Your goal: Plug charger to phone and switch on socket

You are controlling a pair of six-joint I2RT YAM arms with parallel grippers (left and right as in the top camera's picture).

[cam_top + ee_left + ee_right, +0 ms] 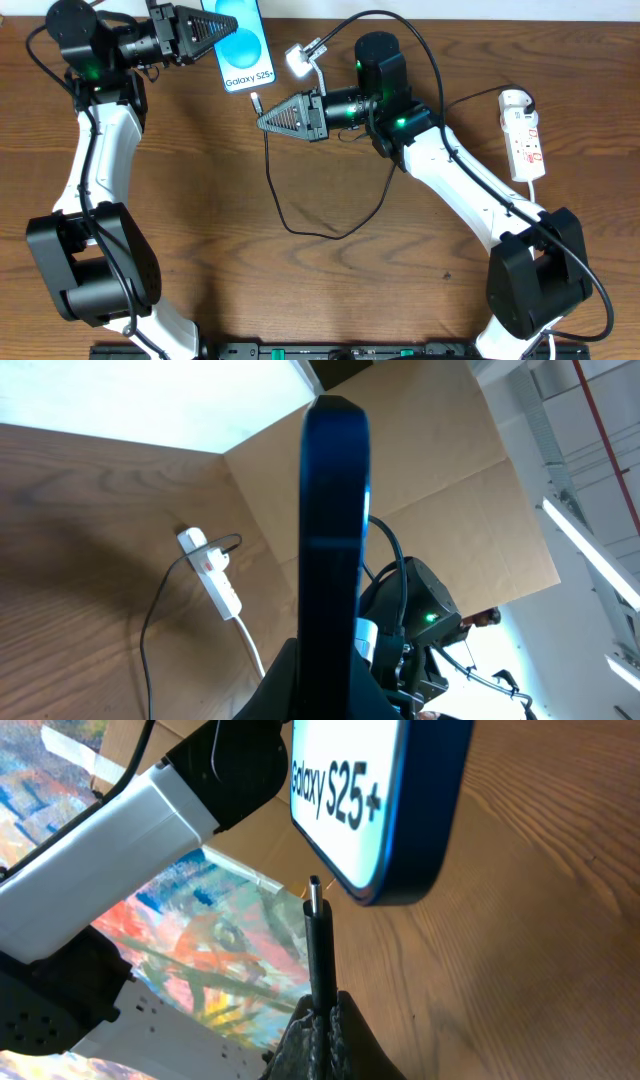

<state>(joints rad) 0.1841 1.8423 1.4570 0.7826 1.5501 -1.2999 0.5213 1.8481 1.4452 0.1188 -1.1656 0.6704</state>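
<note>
Left gripper (212,36) is clamped on the phone (243,48), gripping it by a side edge. In the overhead view the screen faces up, blue with the dark "Galaxy S25+" text at the end nearest the other gripper. From the left wrist cam the phone is edge-on, a dark blue slab sticking straight out from between the fingers, right down the middle of the view. The right wrist cam shows it looking lifted clear of the table (200,200).

Right gripper (325,1015) is pinched tight on the charger (318,945), fingers pressed together around the plug body, with the thin metal tip poking out past the fingertips. That tip sits just short of the phone's bottom edge — really close, but there's a sliver of gap, so not touching. I can't make out the port itself from any of the views. The rest of the charger trails back behind the right gripper and loops over the wood below the right arm (460,180).

The socket (524,138) is well apart from both grippers — lying flat behind the right gripper, past the arm's elbow, with its white cord running off one end. Can't tell how its switch is set from here.
</note>
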